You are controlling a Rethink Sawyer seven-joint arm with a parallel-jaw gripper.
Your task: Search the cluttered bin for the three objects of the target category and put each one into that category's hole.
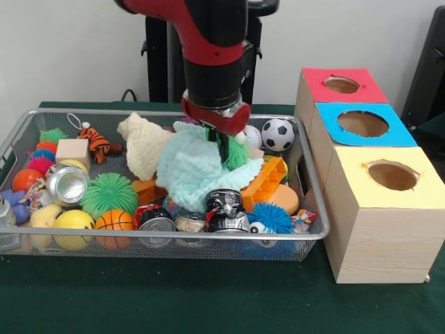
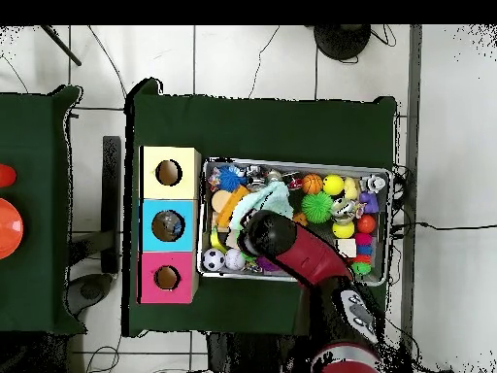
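Resting on the green table, the silver wire-mesh bin [image 1: 309,235] sits just beside three coloured-top wooden boxes [image 1: 379,229]. Above its middle, the gripper [image 1: 224,156] presses into a mint fleece cloth [image 1: 191,174]; finger opening cannot be determined.

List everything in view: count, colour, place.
bin: 1, silver wire mesh, centre of the green table
boxes: 3, wood with red, blue, yellow holed tops, in a row beside the bin
cloths: 2, cream and mint, heaped mid-bin
cans: several, silver and black, along the bin's near side
spiky balls: several, green, blue, pink, orange
soccer ball: 1, black and white, far corner by the boxes
basketball: 1, orange, near side
tiger toy: 1, orange-striped, far side
gripper: 1, black, down in the mint cloth, state unclear
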